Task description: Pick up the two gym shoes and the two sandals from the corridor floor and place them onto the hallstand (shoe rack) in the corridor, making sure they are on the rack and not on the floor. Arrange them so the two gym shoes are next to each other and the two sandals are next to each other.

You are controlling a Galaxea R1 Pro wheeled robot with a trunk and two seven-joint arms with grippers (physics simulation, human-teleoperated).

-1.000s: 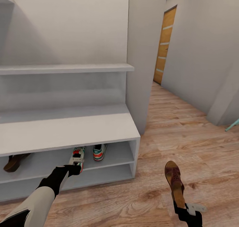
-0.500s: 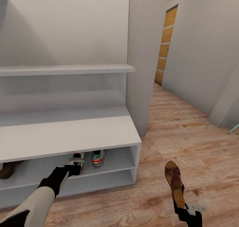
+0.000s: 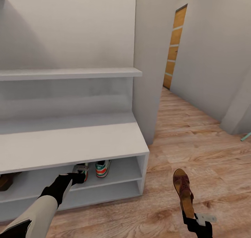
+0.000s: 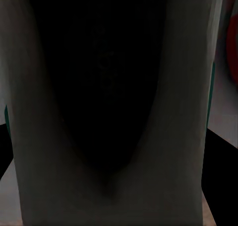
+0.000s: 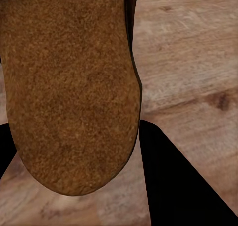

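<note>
Head view: we are facing the white hallstand [image 3: 69, 144], its bench top lying over two open shelves, with a white wall shelf [image 3: 69, 73] above it.

Our left gripper [image 3: 79, 177] is reaching into the upper open shelf and is clamping the heel of one gym shoe [image 3: 81, 169]. The second gym shoe [image 3: 103, 168], white with green stripes and a red-orange heel patch, is sitting just beside it on the same shelf. In the left wrist view, the dark inside of the held gym shoe [image 4: 99, 102] is lying close before the camera, between the gripper's black fingers [image 4: 220, 181].

One brown sandal [image 3: 7, 181] is resting at the far left of that shelf, partly cut off by the picture's edge.

Our right gripper [image 3: 192, 217] is holding the other sandal [image 3: 184, 192] by its heel end above the corridor floor [image 3: 195, 140], toe pointing away from us. In the right wrist view, its tan footbed [image 5: 69, 87] is showing over the wood planks [image 5: 188, 62], with a black finger [image 5: 183, 181] beside it.

A wooden door [image 3: 174, 46] is standing at the corridor's far end.
</note>
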